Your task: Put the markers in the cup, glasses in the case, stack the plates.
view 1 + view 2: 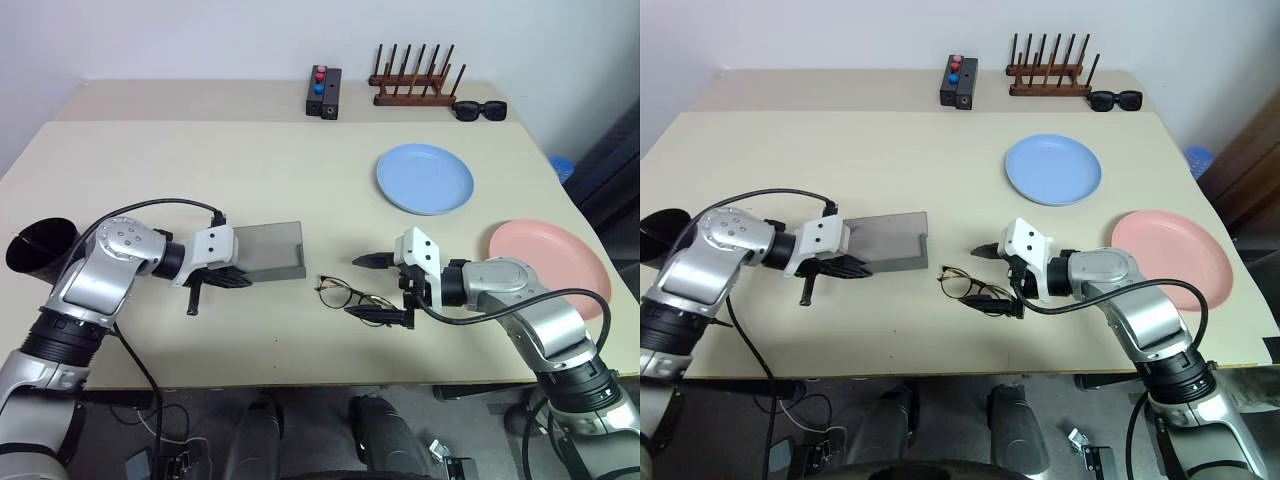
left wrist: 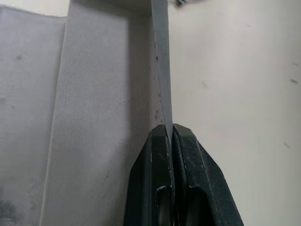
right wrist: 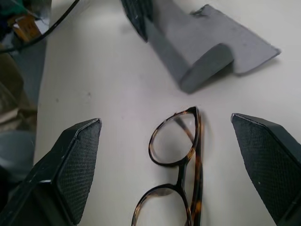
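The grey case [image 1: 270,250] lies open on the table, left of centre. My left gripper [image 1: 225,278] is shut on its thin front wall [image 2: 161,70], seen pinched between the fingers [image 2: 150,179]. The glasses [image 1: 345,295] lie flat on the table just right of the case. My right gripper [image 1: 372,288] is open, one finger [image 3: 70,165] on each side of the glasses [image 3: 181,174], not touching them. The black cup [image 1: 40,245] stands at the far left edge. The blue plate [image 1: 425,178] and the pink plate [image 1: 548,255] lie apart at the right. The markers are out of view.
At the back of the table stand a black box with red and blue buttons [image 1: 323,92], a wooden peg rack [image 1: 415,85] and black sunglasses [image 1: 480,110]. The table's front edge [image 1: 300,385] runs close below both grippers.
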`<state>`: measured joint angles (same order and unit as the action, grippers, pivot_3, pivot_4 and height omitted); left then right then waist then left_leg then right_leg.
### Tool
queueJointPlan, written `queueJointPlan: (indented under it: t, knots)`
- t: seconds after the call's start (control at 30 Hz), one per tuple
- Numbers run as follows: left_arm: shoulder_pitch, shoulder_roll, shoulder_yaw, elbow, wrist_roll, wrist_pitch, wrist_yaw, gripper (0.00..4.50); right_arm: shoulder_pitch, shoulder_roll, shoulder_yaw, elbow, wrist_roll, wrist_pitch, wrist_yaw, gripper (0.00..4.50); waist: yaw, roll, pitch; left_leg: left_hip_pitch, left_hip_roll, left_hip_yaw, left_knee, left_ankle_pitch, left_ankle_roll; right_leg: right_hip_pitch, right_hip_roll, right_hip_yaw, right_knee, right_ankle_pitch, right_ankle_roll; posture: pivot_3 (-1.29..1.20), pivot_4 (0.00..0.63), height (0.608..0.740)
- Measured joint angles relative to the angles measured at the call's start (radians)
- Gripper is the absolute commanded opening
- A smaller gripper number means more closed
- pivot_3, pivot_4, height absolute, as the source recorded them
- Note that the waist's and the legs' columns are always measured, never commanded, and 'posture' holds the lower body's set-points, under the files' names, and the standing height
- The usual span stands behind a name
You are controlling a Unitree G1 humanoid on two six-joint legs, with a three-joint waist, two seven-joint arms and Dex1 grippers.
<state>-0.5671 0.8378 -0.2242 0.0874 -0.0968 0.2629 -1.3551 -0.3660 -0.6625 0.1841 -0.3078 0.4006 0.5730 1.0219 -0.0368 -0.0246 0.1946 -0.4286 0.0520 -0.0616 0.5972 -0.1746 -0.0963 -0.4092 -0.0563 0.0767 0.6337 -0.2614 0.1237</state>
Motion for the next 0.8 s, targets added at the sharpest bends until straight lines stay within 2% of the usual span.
queueJointPlan:
  t: [0.1, 0.2, 0.3, 0.5, 0.63, 0.7, 0.8]
  knots:
    - [-0.039, -0.013, -0.012, 0.032, 0.007, 0.006, -0.003, 0.04, 0.001, -0.014, 0.001, 0.000, -0.013, -0.001, 0.001, 4.50, -0.002, 0.000, 0.000, 0.000, 0.000, 0.000, 0.000, 0.000, 0.000, 0.000, 0.000, 0.000, 0.000, 0.000, 0.000, 0.00, 0.150, 0.740]
    - [-0.067, -0.034, -0.030, 0.074, 0.007, 0.013, -0.017, 0.80, 0.008, -0.035, 0.000, 0.004, -0.029, -0.002, 0.000, 4.50, -0.003, 0.000, 0.000, 0.000, 0.000, 0.000, 0.000, 0.000, 0.000, 0.000, 0.000, 0.000, 0.000, 0.000, 0.000, 0.00, 0.150, 0.740]
    - [-0.092, -0.046, -0.032, 0.110, 0.008, 0.000, -0.016, 2.21, 0.014, -0.055, 0.000, 0.005, -0.047, 0.001, -0.007, 4.50, -0.003, 0.000, 0.000, 0.000, 0.000, 0.000, 0.000, 0.000, 0.000, 0.000, 0.000, 0.000, 0.000, 0.000, 0.000, 0.00, 0.150, 0.740]
    - [-0.096, -0.061, -0.016, 0.114, 0.006, -0.041, 0.021, 2.21, 0.000, -0.065, 0.012, -0.016, -0.074, 0.076, -0.050, 4.50, -0.005, 0.000, 0.000, 0.000, 0.000, 0.000, 0.000, 0.000, 0.000, 0.000, 0.000, 0.000, 0.000, 0.000, 0.000, 0.00, 0.150, 0.740]
    - [-0.084, -0.062, 0.070, 0.073, -0.018, -0.030, 0.105, 2.21, -0.017, -0.065, 0.034, -0.083, -0.083, 0.135, -0.085, 4.50, -0.005, 0.000, 0.000, 0.000, 0.000, 0.000, 0.000, 0.000, 0.000, 0.000, 0.000, 0.000, 0.001, 0.000, 0.001, 0.00, 0.150, 0.740]
    - [-0.035, -0.052, 0.134, -0.008, -0.047, -0.012, 0.146, 2.21, -0.025, -0.065, 0.042, -0.117, -0.083, 0.160, -0.097, 4.50, -0.008, 0.000, 0.000, 0.000, 0.000, 0.000, 0.000, 0.000, 0.001, 0.000, 0.000, 0.000, 0.001, 0.000, 0.001, 0.00, 0.150, 0.740]
    - [0.132, -0.032, 0.221, -0.172, -0.096, 0.043, 0.195, 2.21, -0.036, -0.067, 0.051, -0.148, -0.088, 0.202, -0.126, 4.50, -0.009, 0.000, 0.000, 0.001, 0.000, 0.000, -0.001, -0.001, 0.001, 0.000, 0.000, 0.001, 0.001, 0.000, 0.001, 0.00, 0.150, 0.740]
